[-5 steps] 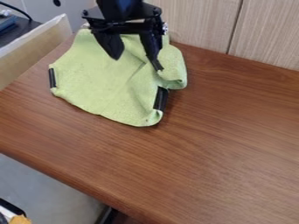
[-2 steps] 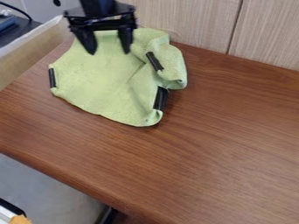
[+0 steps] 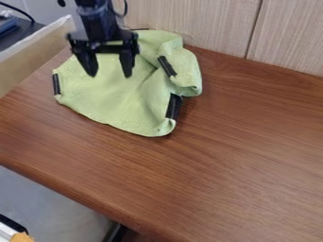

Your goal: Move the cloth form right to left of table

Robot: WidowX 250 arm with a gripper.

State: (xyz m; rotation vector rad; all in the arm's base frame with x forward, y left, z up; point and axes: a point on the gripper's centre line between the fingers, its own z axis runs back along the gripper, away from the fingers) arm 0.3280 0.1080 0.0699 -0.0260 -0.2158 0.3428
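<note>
Robot arm (image 3: 95, 12) entering at the upper left of the camera view, where it points downward; its gripper (image 3: 110, 75) hangs over the upper part of the green cloth (image 3: 120, 104), tips down; the fingers (image 3: 128, 65) stand wide apart, side by side, with hold of nothing. The cloth lies rumpled on the brown table (image 3: 221, 156), in the upper left of the view, near the wooden panel (image 3: 202, 23); its right side is folded and curled; black strips (image 3: 174, 106) mark its left and right sides.
</note>
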